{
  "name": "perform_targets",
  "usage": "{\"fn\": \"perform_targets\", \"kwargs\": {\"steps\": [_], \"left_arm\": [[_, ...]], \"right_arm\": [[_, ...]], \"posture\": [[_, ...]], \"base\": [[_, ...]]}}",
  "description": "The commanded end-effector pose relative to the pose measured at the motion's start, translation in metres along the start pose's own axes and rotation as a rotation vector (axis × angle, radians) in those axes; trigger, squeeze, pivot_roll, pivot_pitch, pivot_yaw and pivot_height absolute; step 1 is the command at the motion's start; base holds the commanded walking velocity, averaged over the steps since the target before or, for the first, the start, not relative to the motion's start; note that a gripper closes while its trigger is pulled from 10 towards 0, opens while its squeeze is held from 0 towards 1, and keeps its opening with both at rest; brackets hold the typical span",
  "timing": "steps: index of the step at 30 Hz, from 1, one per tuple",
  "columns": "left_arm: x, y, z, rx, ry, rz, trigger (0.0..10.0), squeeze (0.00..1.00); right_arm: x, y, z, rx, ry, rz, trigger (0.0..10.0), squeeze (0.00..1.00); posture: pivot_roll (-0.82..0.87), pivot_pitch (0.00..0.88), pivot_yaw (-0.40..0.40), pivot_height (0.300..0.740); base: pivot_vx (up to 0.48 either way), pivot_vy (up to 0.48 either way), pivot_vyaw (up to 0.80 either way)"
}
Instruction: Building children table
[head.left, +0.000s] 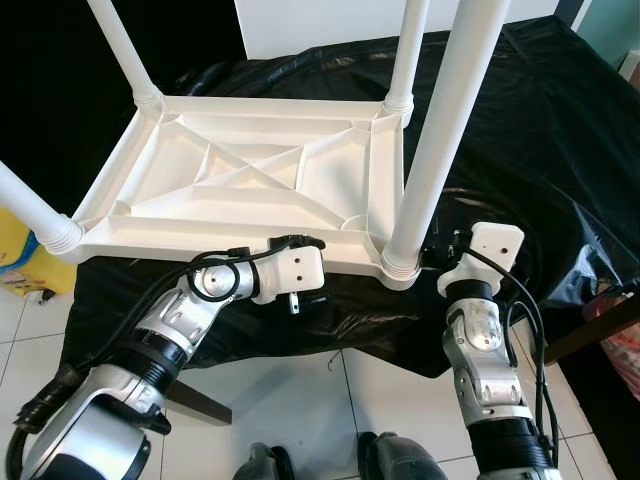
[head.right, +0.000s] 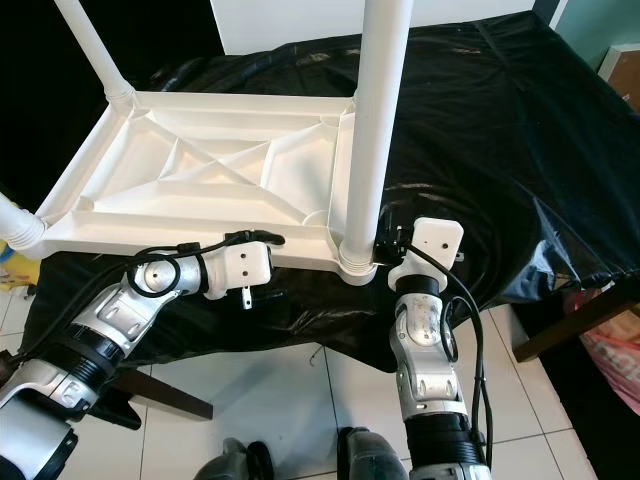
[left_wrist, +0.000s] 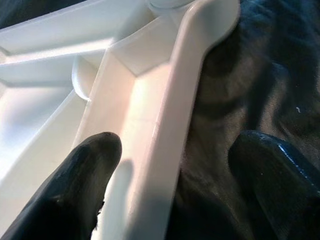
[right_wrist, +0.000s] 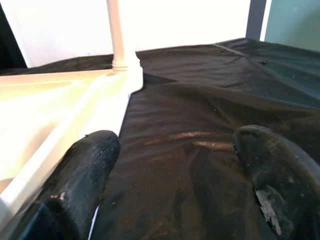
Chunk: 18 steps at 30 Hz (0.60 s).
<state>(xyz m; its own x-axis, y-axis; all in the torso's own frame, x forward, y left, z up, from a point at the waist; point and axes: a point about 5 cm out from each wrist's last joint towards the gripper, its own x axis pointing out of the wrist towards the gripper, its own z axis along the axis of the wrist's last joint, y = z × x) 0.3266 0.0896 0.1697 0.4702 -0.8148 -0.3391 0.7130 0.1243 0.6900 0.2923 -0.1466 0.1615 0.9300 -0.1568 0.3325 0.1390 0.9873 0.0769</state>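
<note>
Left eye view, item one: upturned white moulded-plastic children's tabletop (head.left: 250, 180), ribbed underside up, lying at 12 o'clock on the black-sheeted surface (head.left: 540, 140).

Step in hand, as I judge it: bringing the open claws to the table's edge, all legs fitted.
- Left claw (left_wrist: 170, 165): released, straddling the near rim; one finger (left_wrist: 75, 185) inside the tray, the other (left_wrist: 275, 175) over the sheet. Close squarely on the rim wall, not on the thin lip, and pull level.
- Right claw (right_wrist: 175, 175): released, at 2 o'clock of the near right leg socket; one fingertip (right_wrist: 85, 170) just beside the table's edge, nothing held. Bring it onto the edge before lifting, so the two sides rise together.

Count:
- White plastic tube legs: four, each standing in a corner socket; nearest (head.left: 440, 140).
- Tabletops: one.
- Claws: two.
- Grey robot feet on the white tiled floor (head.left: 330, 390): two.
</note>
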Motion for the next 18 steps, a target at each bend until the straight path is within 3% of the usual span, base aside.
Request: {"fn": "perform_targets", "kwargs": {"steps": [1,4,7,9,12,13,15,18], "left_arm": [[-0.003,0.010,0.001,-0.017,-0.017,0.264,10.0,0.00],[-0.002,-0.007,0.015,-0.109,-0.109,0.256,10.0,0.00],[-0.004,-0.010,0.019,-0.134,-0.137,0.254,10.0,0.00],[-0.009,-0.015,0.029,-0.194,-0.226,0.239,10.0,0.00],[-0.012,-0.017,0.033,-0.210,-0.264,0.225,10.0,0.00],[-0.016,-0.020,0.038,-0.239,-0.326,0.187,10.0,0.00],[-0.016,-0.020,0.039,-0.245,-0.339,0.178,10.0,0.00],[-0.023,-0.017,0.044,-0.300,-0.398,0.176,10.0,0.00]], "right_arm": [[-0.005,0.003,0.000,0.003,0.012,0.031,10.0,0.00],[-0.025,-0.021,0.012,-0.037,0.009,0.022,10.0,0.00],[-0.031,-0.027,0.016,-0.049,0.009,0.027,10.0,0.00],[-0.041,-0.036,0.024,-0.037,0.017,0.066,10.0,0.00],[-0.044,-0.037,0.027,-0.031,0.020,0.097,10.0,0.00],[-0.049,-0.036,0.029,-0.015,0.038,0.207,10.0,0.00],[-0.050,-0.036,0.029,-0.012,0.043,0.244,10.0,0.00],[-0.053,-0.037,0.027,-0.064,0.082,0.405,10.0,0.00]], "posture": [[-0.11,0.165,0.025,0.740],[-0.13,0.169,0.024,0.740],[-0.14,0.173,0.026,0.740],[-0.16,0.178,0.028,0.740],[-0.16,0.179,0.029,0.740],[-0.17,0.180,0.033,0.740],[-0.17,0.180,0.033,0.740],[-0.18,0.180,0.039,0.740]], "base": [[0.000,0.000,0.00],[0.000,0.000,0.00],[0.000,0.000,0.00],[0.000,0.000,0.00],[0.000,0.000,0.00],[0.000,0.000,0.00],[0.000,0.000,0.00],[0.000,0.000,0.00]]}}
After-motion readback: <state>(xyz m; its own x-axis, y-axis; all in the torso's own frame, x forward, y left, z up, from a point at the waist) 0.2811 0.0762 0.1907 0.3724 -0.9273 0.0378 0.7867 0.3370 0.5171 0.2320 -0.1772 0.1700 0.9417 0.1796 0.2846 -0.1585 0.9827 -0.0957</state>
